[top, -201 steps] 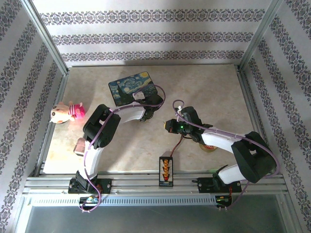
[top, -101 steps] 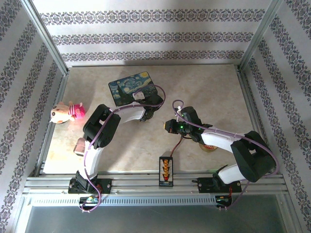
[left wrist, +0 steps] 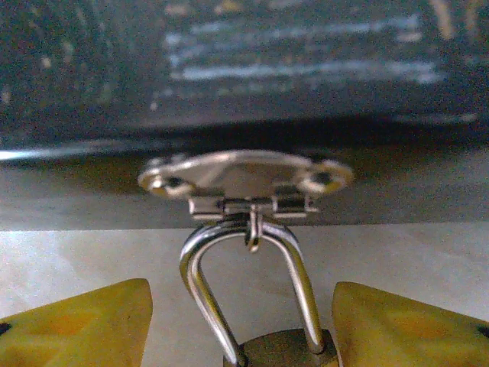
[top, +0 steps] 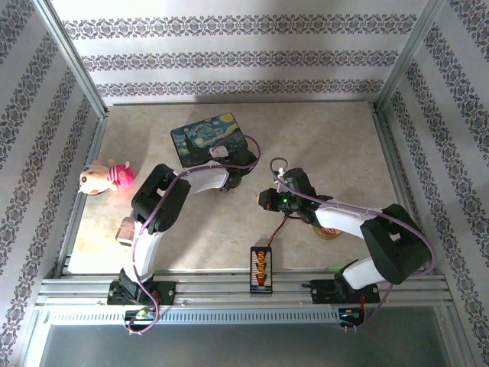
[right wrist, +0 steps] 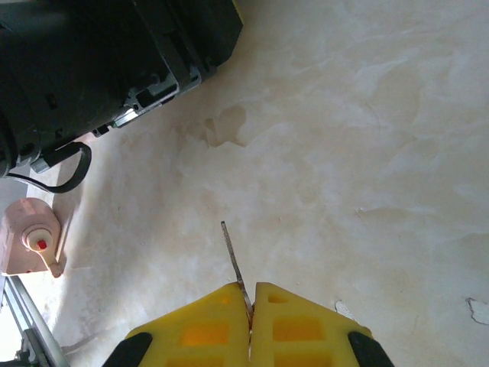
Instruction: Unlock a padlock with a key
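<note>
My left claw [left wrist: 243,317] stands open astride the padlock [left wrist: 279,350]; my right claw [right wrist: 250,302] pinches the key [right wrist: 232,260]. Best I clamp the body squarely before bringing the key in.

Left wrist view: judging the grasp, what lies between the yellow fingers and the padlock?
Bare table on both sides, seen in the left wrist view: the left gripper's fingers flank the padlock without touching it.

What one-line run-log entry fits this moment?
left claw: open, straddling padlock | padlock: shackle through box clasp | right claw: shut on key | key: not inserted
</note>
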`<state>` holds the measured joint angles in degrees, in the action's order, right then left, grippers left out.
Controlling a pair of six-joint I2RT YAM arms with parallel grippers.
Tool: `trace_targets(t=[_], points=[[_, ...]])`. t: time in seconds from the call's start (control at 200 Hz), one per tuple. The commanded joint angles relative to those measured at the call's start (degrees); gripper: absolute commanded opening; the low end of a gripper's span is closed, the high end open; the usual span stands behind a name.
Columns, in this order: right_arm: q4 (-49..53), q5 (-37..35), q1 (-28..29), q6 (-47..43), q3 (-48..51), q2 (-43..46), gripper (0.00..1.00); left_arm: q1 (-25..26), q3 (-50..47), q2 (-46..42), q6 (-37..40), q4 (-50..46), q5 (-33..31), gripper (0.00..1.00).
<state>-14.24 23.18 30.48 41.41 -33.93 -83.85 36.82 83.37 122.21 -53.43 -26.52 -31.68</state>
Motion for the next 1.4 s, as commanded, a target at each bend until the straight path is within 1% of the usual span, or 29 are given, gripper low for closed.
trace_targets(t=[0.0,0.085,0.1,0.175,0.21,0.29,0.375,0.39,0.41,0.43,0.535,0.645,0.68,0.805,1.029,1.149,1.234,1.394], points=[[-1.62,0.77,-0.51,-0.89,-1.55,-0.76,0.00,0.72,-0.88,0.62,-0.92,0.68,0.90,0.62],[-1.73,0.81,-0.51,-0.80,-1.57,-0.92,0.00,0.71,-1.58,0.45,-1.40,1.12,1.57,0.58],[-1.72,0.81,-0.51,-0.80,-1.57,-0.93,0.00,0.71,-1.67,0.46,-1.41,1.19,1.67,0.55],[-1.79,0.90,-0.51,-0.80,-1.66,-1.01,0.00,0.71,-1.85,0.27,-1.50,1.30,2.00,0.54],[-1.84,0.90,-0.51,-0.72,-1.66,-1.03,0.00,0.71,-1.90,0.18,-1.54,1.30,2.08,0.51],[-1.83,0.90,-0.51,-0.71,-1.66,-1.02,0.00,0.71,-2.28,-0.21,-1.55,1.63,2.40,0.49],[-1.93,0.73,-0.51,-0.71,-1.58,-1.03,0.00,0.71,-2.98,-0.93,-1.25,2.40,2.92,0.40],[-1.91,0.64,-0.51,-0.71,-1.57,-1.04,0.00,0.71,-3.14,-1.07,-1.13,2.62,3.06,0.37],[-1.90,0.64,-0.51,-0.71,-1.49,-1.05,0.00,0.71,-3.26,-1.25,-1.00,2.83,3.18,0.36],[-1.85,0.57,-0.51,-0.71,-1.49,-1.04,0.00,0.71,-3.51,-1.50,-0.87,3.09,3.40,0.32],[-1.84,0.29,-0.51,-0.71,-1.23,-1.46,0.00,0.71,-4.67,-2.69,-0.29,4.38,4.68,0.23],[-1.97,0.09,-0.42,-0.54,-0.83,-2.03,0.00,0.71,-6.73,-4.67,-0.01,6.07,6.54,0.22],[-2.15,-0.04,-0.42,-0.47,-0.63,-2.24,0.00,0.71,-7.50,-5.35,0.09,6.59,7.42,0.20],[-3.37,-0.24,-0.25,-0.36,0.16,-2.69,0.00,0.80,-10.03,-8.34,-0.24,7.70,11.49,0.20],[-5.74,-0.33,0.26,0.21,1.56,-3.90,0.00,1.15,-17.88,-12.98,-6.41,13.32,20.50,0.21],[-6.70,-0.42,0.63,0.52,2.11,-4.38,0.00,1.41,-18.30,-12.90,-7.71,13.97,24.78,0.21],[-7.02,-0.76,1.05,0.68,2.32,-4.63,0.00,2.14,-18.05,-13.08,-8.75,14.31,26.16,0.22],[-7.27,-1.37,1.25,1.17,2.97,-4.70,0.00,4.60,-18.42,-13.58,-11.38,16.87,26.91,0.23]])
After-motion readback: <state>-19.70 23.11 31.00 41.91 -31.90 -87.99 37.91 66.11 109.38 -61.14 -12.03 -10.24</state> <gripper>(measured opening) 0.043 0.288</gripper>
